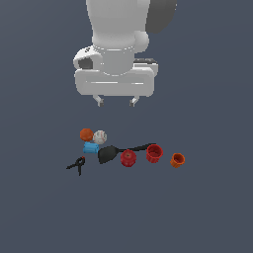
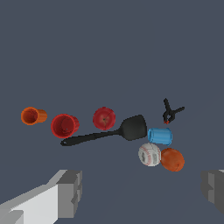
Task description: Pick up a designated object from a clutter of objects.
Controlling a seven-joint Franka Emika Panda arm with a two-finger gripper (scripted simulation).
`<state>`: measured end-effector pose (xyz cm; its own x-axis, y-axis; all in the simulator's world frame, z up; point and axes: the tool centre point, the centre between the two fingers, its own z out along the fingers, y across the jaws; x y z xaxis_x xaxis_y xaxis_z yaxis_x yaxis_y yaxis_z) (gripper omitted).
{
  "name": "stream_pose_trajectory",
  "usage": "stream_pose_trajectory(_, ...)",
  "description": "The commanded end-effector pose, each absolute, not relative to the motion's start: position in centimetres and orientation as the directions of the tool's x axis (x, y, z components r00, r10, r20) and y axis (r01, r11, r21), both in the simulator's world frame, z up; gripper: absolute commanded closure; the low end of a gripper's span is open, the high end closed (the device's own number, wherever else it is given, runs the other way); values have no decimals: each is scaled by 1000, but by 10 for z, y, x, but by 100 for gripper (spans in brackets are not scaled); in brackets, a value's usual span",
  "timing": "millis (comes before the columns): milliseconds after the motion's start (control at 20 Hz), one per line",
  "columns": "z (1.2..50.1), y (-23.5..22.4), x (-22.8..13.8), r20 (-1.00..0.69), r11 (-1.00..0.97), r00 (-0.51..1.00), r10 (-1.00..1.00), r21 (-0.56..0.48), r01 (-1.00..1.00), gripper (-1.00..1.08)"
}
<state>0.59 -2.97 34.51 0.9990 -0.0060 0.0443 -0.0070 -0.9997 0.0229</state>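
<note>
hovering high above clutter, gripper (image 1: 116,102) carrying nothing, jaws spread wide. orange-brown ball (image 1: 86,134) lying on floor at exterior view's left end of group, touching white ball (image 1: 100,137), just beside blue cylinder (image 1: 91,147). nothing accomplished yet: descending, grasping, lifting all remaining.

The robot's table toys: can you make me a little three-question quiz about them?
1. True or false: the gripper is holding the orange-brown ball.
2. Which thing touches the orange-brown ball? A) white ball with red marks B) orange cup C) black clamp
3. Fill in: the black spatula has its handle pointing toward the big ___ cup.

Key: 1 false, it hangs open above everything. 2 A. 3 red.
</note>
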Motion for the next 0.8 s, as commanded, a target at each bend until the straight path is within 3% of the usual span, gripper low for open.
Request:
stream_pose_trajectory(0, 346, -30, 6, 44, -1000, 999, 7, 30, 6, -92)
stream_pose_trajectory(750, 312, -52, 6, 39, -986, 985, -169, 4, -169, -92)
